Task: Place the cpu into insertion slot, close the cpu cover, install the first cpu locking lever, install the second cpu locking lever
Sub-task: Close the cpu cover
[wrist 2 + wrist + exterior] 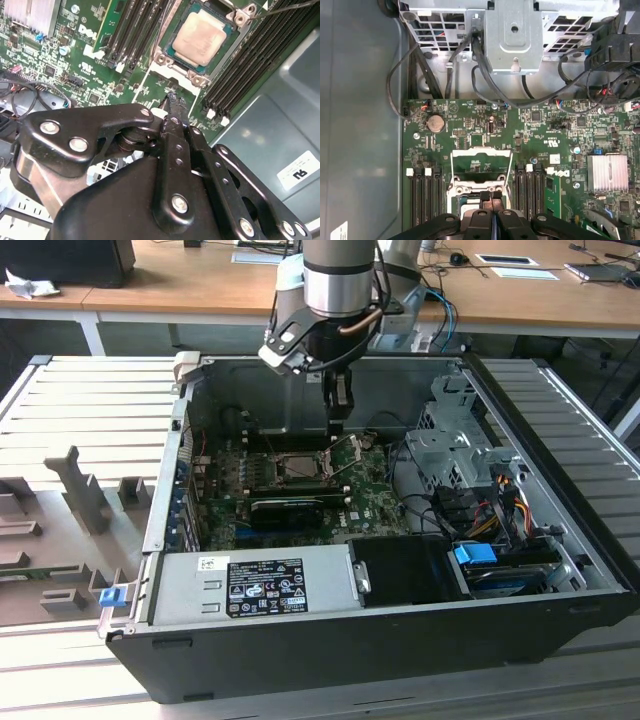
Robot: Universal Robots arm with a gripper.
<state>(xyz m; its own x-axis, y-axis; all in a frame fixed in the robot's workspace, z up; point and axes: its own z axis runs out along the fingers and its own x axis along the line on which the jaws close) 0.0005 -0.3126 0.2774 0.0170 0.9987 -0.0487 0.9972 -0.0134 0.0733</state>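
1. Hanging inside the open case (400,645), the gripper (337,428) points straight down at the board (375,505)
2. In the exterior view its tip is over the far side of the slot (262,468), toward the exterior view's right
3. The fingers (176,131) are pressed together, and in both wrist views nothing shows between them
4. In the second wrist view the gripper (173,100) ends just beside the slot (239,19); I cannot tell whether it touches the board
5. In the first wrist view the gripper (491,196) sits over the slot's (462,189) edge, between two banks of memory slots (420,195)
6. The cpu (200,37) lies flat in the slot, its pale metal top bare
7. A thin metal lever (287,7) runs out from one corner of the slot, above the memory slots (250,65)
8. A power supply (250,585) fills the case's near side, at the exterior view's left
9. A grey drive cage (450,440) stands at the exterior view's right, near the board
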